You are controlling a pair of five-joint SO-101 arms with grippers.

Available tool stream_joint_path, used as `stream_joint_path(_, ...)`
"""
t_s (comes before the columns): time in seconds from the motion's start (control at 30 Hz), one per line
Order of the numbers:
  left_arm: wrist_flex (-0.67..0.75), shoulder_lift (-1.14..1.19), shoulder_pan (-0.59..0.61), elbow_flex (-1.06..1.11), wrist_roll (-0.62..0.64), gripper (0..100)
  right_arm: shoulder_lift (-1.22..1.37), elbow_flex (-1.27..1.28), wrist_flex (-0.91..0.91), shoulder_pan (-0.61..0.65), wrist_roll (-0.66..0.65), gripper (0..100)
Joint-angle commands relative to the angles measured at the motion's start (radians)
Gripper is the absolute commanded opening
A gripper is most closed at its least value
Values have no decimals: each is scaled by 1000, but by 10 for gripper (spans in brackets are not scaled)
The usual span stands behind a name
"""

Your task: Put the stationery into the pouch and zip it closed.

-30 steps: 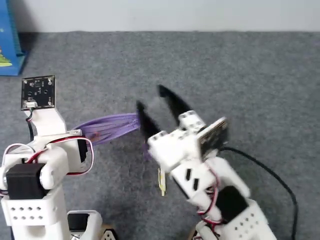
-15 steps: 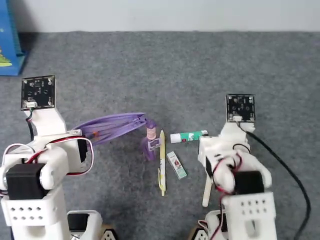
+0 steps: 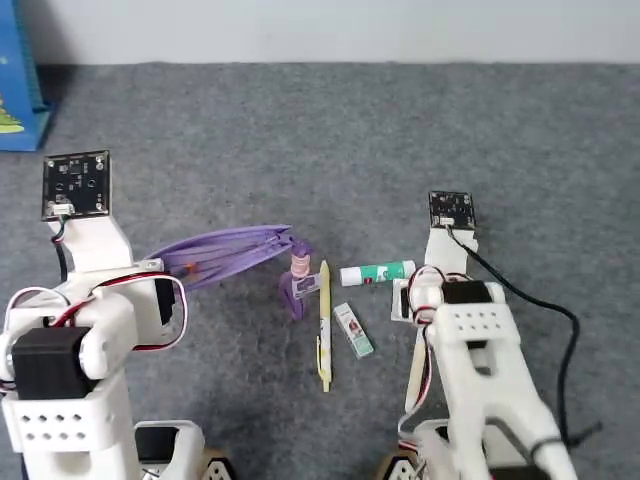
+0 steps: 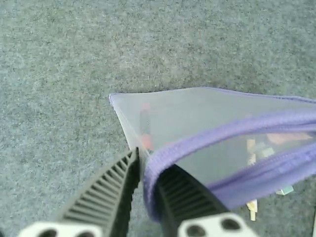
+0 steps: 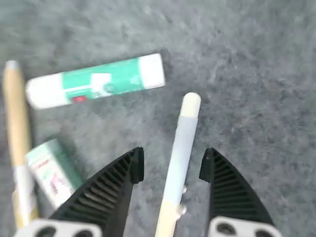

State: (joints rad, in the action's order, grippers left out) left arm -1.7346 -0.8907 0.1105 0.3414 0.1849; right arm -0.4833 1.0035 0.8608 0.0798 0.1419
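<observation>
My left gripper (image 4: 148, 163) clamps the purple pouch's (image 4: 197, 123) edge. My right gripper (image 5: 173, 153) is partly open around a pale pen (image 5: 183, 129).

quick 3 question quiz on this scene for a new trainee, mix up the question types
1. True or false: the left pincer is shut on the edge of the purple pouch.
2. The right pincer is: A) shut on the pale pen; B) open, with the pale pen lying between its jaws; C) holding the purple pouch.
3. Fill in the missing word: the pouch's zip is ____.

Key: 1 true; 2 B; 3 open.
</observation>
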Motion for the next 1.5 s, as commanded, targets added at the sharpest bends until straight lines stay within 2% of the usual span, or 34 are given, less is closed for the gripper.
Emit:
stream_joint_path(0.0, -20, -14, 5, 4, -8, 13, 93, -26, -85, -45, 2, 197)
stream_joint_path(0.3, -20, -14, 5, 5, -8, 13, 340, -158, -90, -76, 2, 189)
stream_joint_path(0.47, -20, -14, 5, 5, -8, 13, 421, -229, -70, -82, 8, 0)
stream_joint_path(0.53, -20, -14, 3, 5, -8, 13, 421, -247, -30, -76, 9, 36)
stream_joint_path(0.63, -20, -14, 0, 5, -8, 13, 398, -290, 56, -73, 9, 7)
stream_joint_path(0.93, -20, -14, -3, 5, -6, 13, 7, -318, 271, -42, 5, 8)
stream_joint_path(1.17, -20, -14, -3, 5, -6, 13, -335, -318, 414, 125, 9, 8)
stream_joint_path(1.47, -20, -14, 2, 5, -6, 13, -642, -318, 401, 334, 5, 8)
